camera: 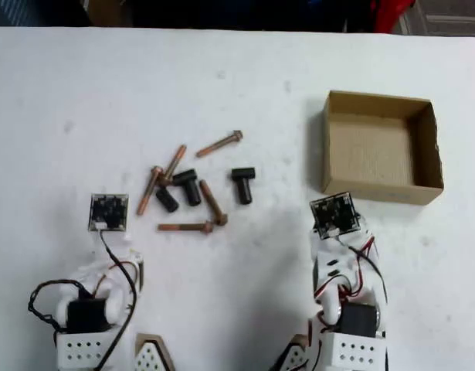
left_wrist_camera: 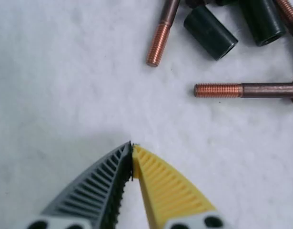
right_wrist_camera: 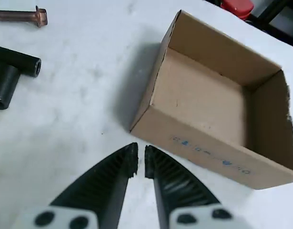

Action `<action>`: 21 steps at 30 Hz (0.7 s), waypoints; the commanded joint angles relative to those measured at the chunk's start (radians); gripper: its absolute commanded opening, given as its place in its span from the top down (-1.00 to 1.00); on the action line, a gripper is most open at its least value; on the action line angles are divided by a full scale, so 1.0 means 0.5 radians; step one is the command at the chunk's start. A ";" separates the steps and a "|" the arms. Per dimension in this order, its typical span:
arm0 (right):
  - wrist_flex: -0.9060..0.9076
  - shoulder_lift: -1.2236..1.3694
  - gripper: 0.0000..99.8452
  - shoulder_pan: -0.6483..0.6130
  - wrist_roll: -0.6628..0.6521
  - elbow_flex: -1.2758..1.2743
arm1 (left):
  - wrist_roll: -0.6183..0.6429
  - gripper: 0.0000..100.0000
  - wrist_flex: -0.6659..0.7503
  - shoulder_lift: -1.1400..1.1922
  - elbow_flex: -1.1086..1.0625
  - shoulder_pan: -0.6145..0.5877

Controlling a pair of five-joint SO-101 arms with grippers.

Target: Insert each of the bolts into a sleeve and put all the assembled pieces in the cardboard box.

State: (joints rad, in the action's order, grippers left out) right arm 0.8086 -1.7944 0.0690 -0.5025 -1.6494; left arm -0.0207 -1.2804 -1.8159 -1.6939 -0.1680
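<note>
At the near edge of the white table point(camera: 67, 93), the left gripper point(left_wrist_camera: 132, 149) points down at the bare surface with its grey and yellow fingers pressed tip to tip, clasping nothing. Beside it, the right gripper point(right_wrist_camera: 140, 161) has its black fingers drawn almost together, only a sliver between the tips and nothing in them. Just beyond the left gripper lies a loose cluster of copper bolts and black sleeves, none assembled. The nearest bolt point(camera: 185, 227) lies crosswise, its head close to that of a slanted bolt point(camera: 213, 202). On the left of the cluster a third bolt point(camera: 149, 190) and a fourth bolt point(camera: 174, 164) slant side by side. A short sleeve point(camera: 167, 200) and two sleeves touching in a T shape point(camera: 189, 187) lie among these bolts, while two more sleeves, also touching in a T shape point(camera: 243, 185), sit a little apart on the right. The farthest bolt point(camera: 219, 143) lies alone behind them. Beyond the right gripper, well apart from the cluster, the cardboard box point(camera: 372, 151) sits with its open top upward.
</note>
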 commanded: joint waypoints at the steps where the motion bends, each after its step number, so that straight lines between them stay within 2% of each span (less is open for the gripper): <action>1: -0.005 -0.011 0.96 0.014 -0.046 0.181 | 0.012 0.95 -0.009 -0.020 0.003 0.002; 12: 0.097 -0.011 0.97 -0.002 -0.028 0.347 | 0.012 0.95 -0.009 -0.020 0.003 0.002; 17: 0.256 -0.011 0.96 -0.002 -0.043 0.344 | 0.012 0.95 -0.009 -0.020 0.003 0.002; 21: 0.269 0.002 0.96 0.060 -0.098 0.344 | 0.012 0.95 -0.009 -0.020 0.003 0.002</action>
State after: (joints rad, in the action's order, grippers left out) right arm 0.9375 -1.7944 0.0675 -0.5178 -1.5190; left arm -0.0207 -1.2804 -1.8159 -1.6939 -0.1680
